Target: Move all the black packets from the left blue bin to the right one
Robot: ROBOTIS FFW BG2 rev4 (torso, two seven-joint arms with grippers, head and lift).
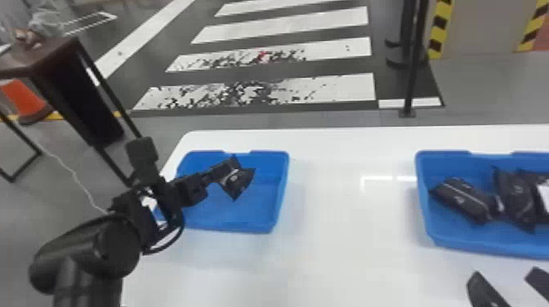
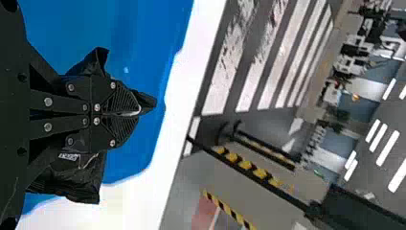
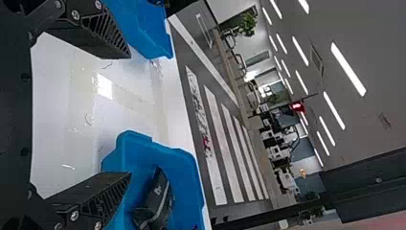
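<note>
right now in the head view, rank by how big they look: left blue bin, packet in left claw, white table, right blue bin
1. White table
2. Right blue bin, even cut off by the view's edge
3. Left blue bin
4. Black packet in the left claw

Left blue bin (image 1: 281,183) and right blue bin (image 1: 461,240): smooth plastic, soft sheen. Counter (image 1: 347,253): smooth, glossy, mirroring lights. Black packet (image 1: 237,183) in left end effector (image 1: 210,176): creased thin film, probably plastic, faint shine; packets (image 1: 463,199) in right blue bin: similarly wrinkled. Left and right end effector (image 1: 505,277): matt black, ridged pads (image 2: 125,100), metal screws (image 2: 48,101) (bright dots on dull black). Floor (image 1: 326,119): smooth, low sheen; white stripes (image 1: 347,87) rough where worn.
</note>
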